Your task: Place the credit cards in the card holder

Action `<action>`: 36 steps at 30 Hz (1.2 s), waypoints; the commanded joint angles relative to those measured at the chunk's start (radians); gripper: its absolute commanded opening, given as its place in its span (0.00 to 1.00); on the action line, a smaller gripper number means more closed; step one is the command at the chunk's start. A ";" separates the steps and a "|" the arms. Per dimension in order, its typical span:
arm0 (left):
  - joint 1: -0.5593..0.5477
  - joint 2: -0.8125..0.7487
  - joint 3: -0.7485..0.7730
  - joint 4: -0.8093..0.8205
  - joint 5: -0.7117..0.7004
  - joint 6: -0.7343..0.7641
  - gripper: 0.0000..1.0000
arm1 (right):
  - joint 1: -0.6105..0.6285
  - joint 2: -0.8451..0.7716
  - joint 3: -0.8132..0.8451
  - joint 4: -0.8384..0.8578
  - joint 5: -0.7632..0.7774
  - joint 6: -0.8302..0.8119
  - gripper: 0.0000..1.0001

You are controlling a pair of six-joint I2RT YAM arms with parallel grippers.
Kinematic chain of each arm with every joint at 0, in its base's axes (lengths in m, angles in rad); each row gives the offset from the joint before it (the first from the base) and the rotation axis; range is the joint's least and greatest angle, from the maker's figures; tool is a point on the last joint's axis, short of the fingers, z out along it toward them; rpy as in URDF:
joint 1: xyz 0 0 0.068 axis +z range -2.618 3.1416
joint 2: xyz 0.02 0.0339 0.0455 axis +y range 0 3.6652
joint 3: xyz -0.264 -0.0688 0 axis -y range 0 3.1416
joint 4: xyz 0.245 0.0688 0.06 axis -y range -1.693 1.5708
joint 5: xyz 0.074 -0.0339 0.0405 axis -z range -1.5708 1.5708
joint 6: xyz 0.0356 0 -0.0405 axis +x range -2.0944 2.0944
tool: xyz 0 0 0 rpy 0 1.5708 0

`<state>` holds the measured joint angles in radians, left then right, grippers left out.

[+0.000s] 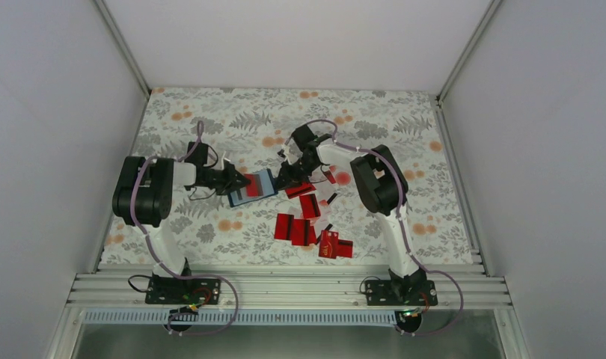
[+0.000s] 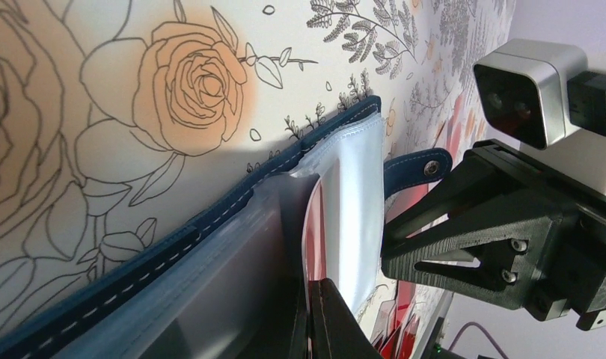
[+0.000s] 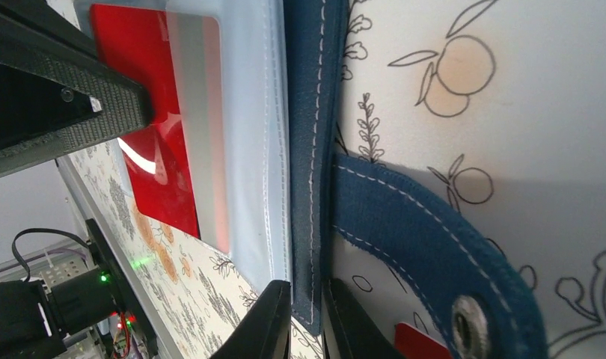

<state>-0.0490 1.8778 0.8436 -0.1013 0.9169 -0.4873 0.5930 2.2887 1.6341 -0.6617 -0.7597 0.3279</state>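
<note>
The card holder lies open mid-table, navy outside and pale blue inside. My left gripper is at its left side, shut on the edge of a red credit card that sits partly inside a clear sleeve. My right gripper is at the holder's right side, closing on its stitched navy edge. In the right wrist view the red card shows through the sleeve, beside the snap strap. Several loose red cards lie right of and nearer than the holder.
The table has a floral cloth. White walls stand on three sides, and a metal rail runs along the near edge. The two grippers sit close together over the holder.
</note>
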 commanded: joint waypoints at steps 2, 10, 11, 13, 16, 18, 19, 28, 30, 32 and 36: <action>-0.019 0.004 -0.048 0.057 -0.065 -0.080 0.02 | 0.033 0.063 -0.049 0.042 0.034 -0.004 0.12; -0.057 -0.017 -0.071 0.101 -0.094 -0.134 0.02 | 0.034 0.063 -0.060 0.045 0.020 -0.012 0.11; -0.062 -0.018 -0.071 0.103 -0.097 -0.141 0.02 | 0.034 0.063 -0.060 0.045 0.018 -0.013 0.11; -0.072 -0.020 -0.063 0.098 -0.108 -0.143 0.03 | 0.035 0.063 -0.062 0.048 0.019 -0.015 0.11; -0.082 -0.030 -0.060 0.074 -0.128 -0.141 0.02 | 0.034 0.063 -0.063 0.054 0.016 -0.014 0.11; -0.083 -0.040 -0.063 0.057 -0.137 -0.140 0.03 | 0.034 0.065 -0.063 0.057 0.013 -0.013 0.11; -0.083 -0.047 -0.062 0.042 -0.142 -0.135 0.03 | 0.035 0.065 -0.062 0.057 0.013 -0.013 0.11; -0.092 -0.098 -0.026 -0.121 -0.242 -0.062 0.30 | 0.036 0.026 -0.109 0.083 0.019 -0.004 0.11; -0.098 -0.107 -0.022 -0.139 -0.257 -0.064 0.34 | 0.036 0.016 -0.119 0.092 0.021 0.003 0.11; -0.108 -0.112 -0.010 -0.171 -0.279 -0.064 0.38 | 0.036 0.006 -0.127 0.101 0.019 0.011 0.11; -0.130 -0.113 0.045 -0.282 -0.349 -0.053 0.44 | 0.037 -0.004 -0.126 0.115 0.019 0.026 0.11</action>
<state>-0.1604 1.7641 0.8509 -0.2127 0.6930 -0.5610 0.6044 2.2723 1.5444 -0.5259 -0.8379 0.3397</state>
